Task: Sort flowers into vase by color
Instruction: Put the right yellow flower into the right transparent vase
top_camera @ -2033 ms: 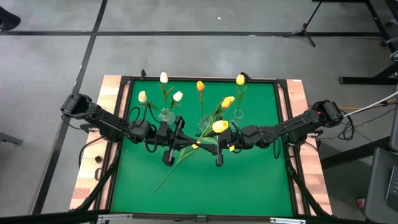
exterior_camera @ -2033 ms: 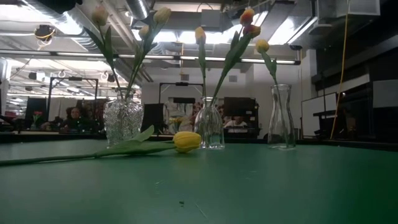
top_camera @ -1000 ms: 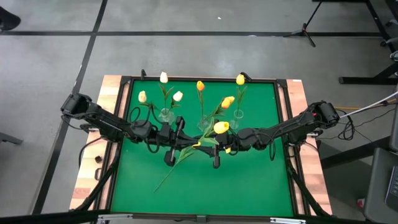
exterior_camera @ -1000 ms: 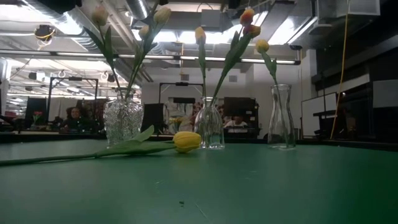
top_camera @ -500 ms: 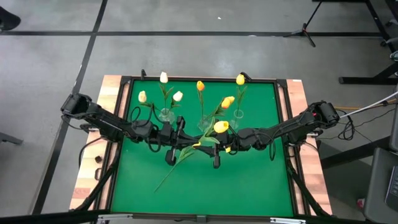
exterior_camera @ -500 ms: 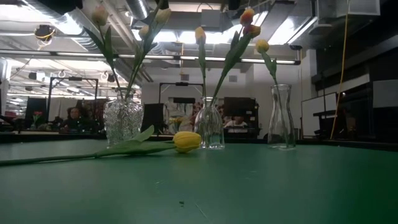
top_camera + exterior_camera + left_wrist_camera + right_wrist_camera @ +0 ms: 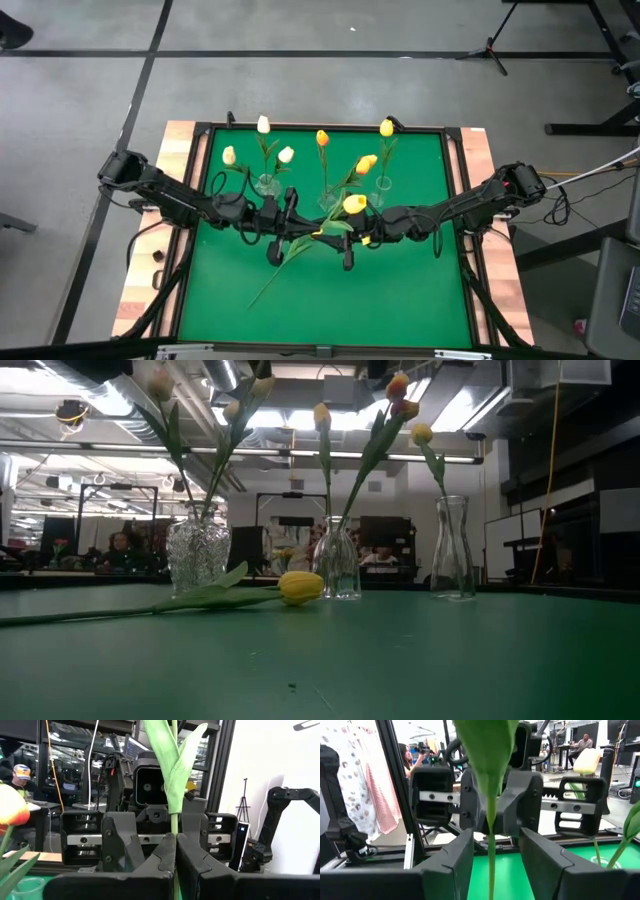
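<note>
A yellow tulip stands upright in the air over the mat's middle, its head [image 7: 354,204] above both grippers. My left gripper [image 7: 175,840] is shut on its green stem. My right gripper [image 7: 491,840] faces it from the right, open, one finger on either side of the same stem [image 7: 491,855], touching nothing. A second yellow tulip [image 7: 300,586] lies flat on the green mat, stem [image 7: 275,275] pointing near-left. White tulips stand in the cut-glass vase [image 7: 198,552]. Orange ones stand in the middle vase [image 7: 337,565]. One yellow tulip stands in the right vase [image 7: 452,550]. My left gripper pinches the tulip's stem [image 7: 173,822] between its two fingers, just below where the leaves [image 7: 172,765] branch off. The fingers reach in about level from the table's left and lie across the stem. The tulip is lifted clear of the mat and upright, leaves rising above the fingers.
The three glass vases stand in a row just beyond the grippers, at the mat's far middle. A black frame [image 7: 200,180] rims the green mat. Bare mat [image 7: 380,300] spreads toward the near edge. People sit in the room behind.
In the oldest frames my right gripper slid a little toward the table's left, nearer the held stem. Over the last second nothing has visibly moved.
</note>
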Motion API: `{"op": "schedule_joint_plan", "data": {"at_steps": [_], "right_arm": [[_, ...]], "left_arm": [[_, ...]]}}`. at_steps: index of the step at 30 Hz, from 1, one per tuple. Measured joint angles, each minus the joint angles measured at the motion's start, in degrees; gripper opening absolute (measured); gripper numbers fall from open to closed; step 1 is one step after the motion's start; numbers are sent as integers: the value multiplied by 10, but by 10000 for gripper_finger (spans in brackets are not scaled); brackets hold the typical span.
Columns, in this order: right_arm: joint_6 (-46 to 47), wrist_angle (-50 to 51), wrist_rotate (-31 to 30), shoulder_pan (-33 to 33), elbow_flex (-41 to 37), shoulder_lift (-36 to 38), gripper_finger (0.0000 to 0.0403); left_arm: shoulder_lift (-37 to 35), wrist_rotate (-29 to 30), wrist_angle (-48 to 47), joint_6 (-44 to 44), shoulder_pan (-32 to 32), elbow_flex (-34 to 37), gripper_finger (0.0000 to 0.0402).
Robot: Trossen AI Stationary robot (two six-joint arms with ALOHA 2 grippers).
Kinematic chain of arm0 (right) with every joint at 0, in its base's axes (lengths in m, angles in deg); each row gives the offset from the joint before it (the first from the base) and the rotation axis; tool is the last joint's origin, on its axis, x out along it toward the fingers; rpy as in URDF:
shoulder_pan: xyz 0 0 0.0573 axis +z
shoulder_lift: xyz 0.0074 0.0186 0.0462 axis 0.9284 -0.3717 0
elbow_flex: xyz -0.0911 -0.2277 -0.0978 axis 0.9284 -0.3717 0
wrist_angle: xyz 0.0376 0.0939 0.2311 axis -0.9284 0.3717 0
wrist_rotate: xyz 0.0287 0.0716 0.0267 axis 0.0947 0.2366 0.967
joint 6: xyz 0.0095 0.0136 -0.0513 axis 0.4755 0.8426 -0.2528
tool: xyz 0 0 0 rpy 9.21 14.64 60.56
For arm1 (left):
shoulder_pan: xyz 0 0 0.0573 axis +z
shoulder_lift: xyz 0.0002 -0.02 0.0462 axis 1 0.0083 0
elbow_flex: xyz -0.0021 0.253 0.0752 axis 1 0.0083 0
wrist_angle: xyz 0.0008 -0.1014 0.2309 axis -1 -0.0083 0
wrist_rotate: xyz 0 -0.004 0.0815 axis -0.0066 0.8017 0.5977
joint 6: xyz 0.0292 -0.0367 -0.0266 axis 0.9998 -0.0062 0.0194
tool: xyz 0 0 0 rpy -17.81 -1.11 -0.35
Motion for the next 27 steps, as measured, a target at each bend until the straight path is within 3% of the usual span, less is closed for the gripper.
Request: {"op": "schedule_joint_plan", "data": {"at_steps": [14,27], "right_arm": [[0,13,0,-11,0,0,148],[-1,29,10,-10,0,0,10]], "left_arm": [[0,0,-2,-2,6,0,0],[0,2,-21,-15,5,0,0]]}}
